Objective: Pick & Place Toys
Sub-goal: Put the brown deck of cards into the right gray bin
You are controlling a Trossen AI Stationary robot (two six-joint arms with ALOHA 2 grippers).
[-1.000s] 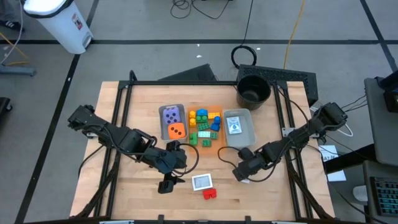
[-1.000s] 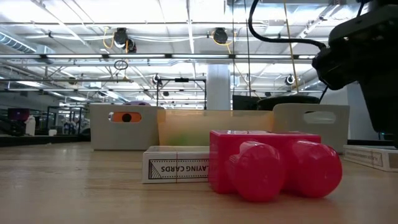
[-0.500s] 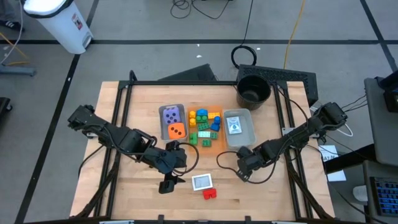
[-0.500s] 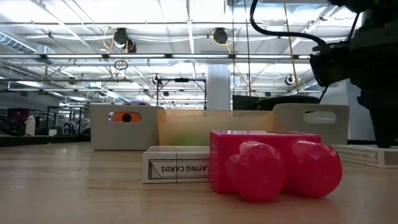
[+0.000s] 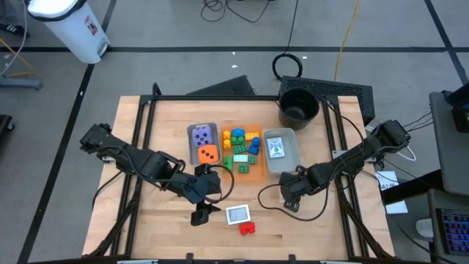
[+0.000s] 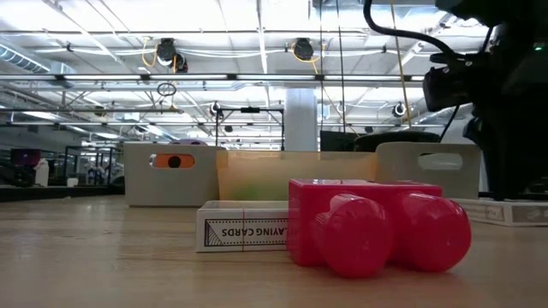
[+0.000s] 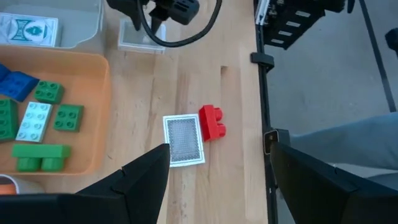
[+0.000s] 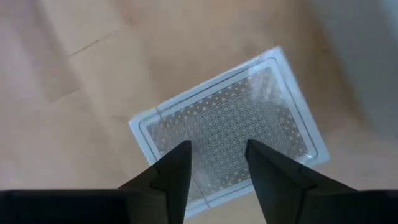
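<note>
My right gripper (image 5: 290,193) points down, open, over a flat whitish card box (image 8: 227,134) that lies flat on the wood in front of the grey tray (image 5: 281,151). My left gripper (image 5: 199,215) hangs open above the table. Just to its right, another card box (image 5: 238,214) and a red brick (image 5: 247,228) lie on the wood. Dice sit in a grey tray (image 5: 203,143). Bricks fill the orange tray (image 5: 242,150). My right gripper comes from above, its fingertips (image 8: 183,155) standing over the middle of the card box's top face (image 8: 217,118). I cannot tell whether they touch it. The box lies flat on the table.
A black round bucket (image 5: 299,107) stands at the far right, behind the trays. The three trays sit side by side in the table's middle. Bare wood lies along the near edge and on the left side. In the low view the red brick (image 6: 377,224) fronts the card box (image 6: 244,229).
My right gripper has rolled about the line it points along and shifted a little toward the table's far edge, staying over the card box. That box has shifted and turned; the other toys and trays lie where they were.
</note>
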